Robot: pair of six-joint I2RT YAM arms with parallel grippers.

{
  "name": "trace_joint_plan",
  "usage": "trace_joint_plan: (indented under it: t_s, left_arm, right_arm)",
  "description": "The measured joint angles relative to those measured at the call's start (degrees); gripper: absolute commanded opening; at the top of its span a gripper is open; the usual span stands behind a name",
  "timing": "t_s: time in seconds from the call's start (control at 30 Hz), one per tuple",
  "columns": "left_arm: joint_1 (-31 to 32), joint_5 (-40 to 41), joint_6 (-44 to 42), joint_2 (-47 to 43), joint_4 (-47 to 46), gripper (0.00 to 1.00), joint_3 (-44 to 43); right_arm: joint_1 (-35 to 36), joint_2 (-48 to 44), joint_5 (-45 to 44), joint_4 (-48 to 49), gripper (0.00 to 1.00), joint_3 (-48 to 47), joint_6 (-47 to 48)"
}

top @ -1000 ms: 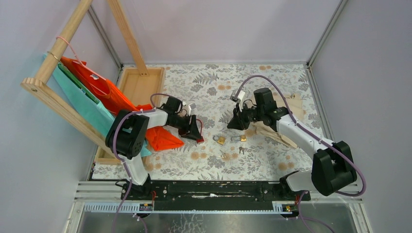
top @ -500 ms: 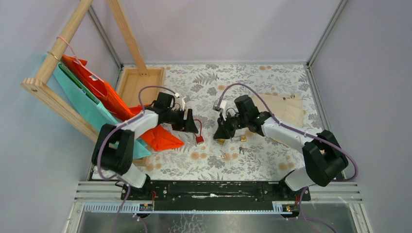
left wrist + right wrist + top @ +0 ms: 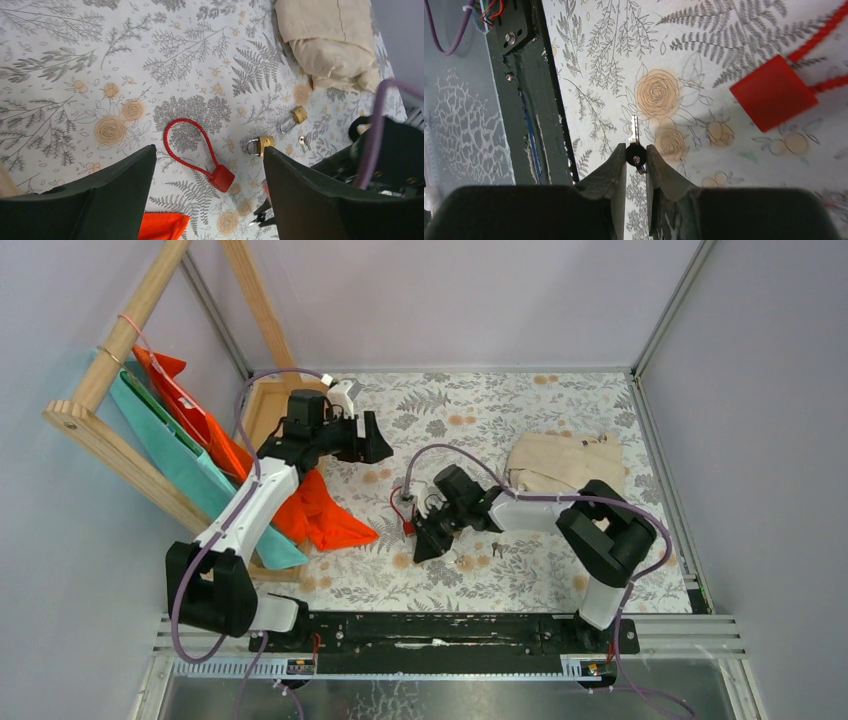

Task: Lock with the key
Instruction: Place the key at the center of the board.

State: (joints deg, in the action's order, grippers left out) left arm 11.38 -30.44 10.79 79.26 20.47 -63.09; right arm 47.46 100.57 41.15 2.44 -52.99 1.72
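Pinching key (image 3: 634,145) tight in right gripper (image 3: 636,155), lower centre of right wrist view. Holding nothing in left gripper (image 3: 209,152), spread wide, upper left of centre in top view. Seeing lock (image 3: 408,527) flat on floral table (image 3: 540,410), mid-frame, just left of right gripper.

lock (image 3: 221,177) left of padlock (image 3: 261,144), cloth (image 3: 327,45) likely behind
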Motion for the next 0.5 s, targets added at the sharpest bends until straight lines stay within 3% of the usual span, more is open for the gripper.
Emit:
trace_joint_plan:
  t_s: [0.17, 0.37, 0.5]
  left_arm:
    - [-0.3, 2.3, 2.0, -3.6, -0.4, 0.87, 0.0]
    - [-0.7, 2.6, 3.2, -6.2, -1.2, 0.88, 0.1]
    - [-0.9, 2.6, 3.7, -7.3, -1.9, 0.91, 0.9]
  right_arm:
    - [2.9, 4.7, -0.7, -0.8, 0.30, -3.9, -0.7]
    - [3.2, 7.0, -1.3, -3.5, 0.56, -8.5, -0.6]
    - [3.2, 7.0, -2.7, -5.2, 0.67, -9.9, 1.1]
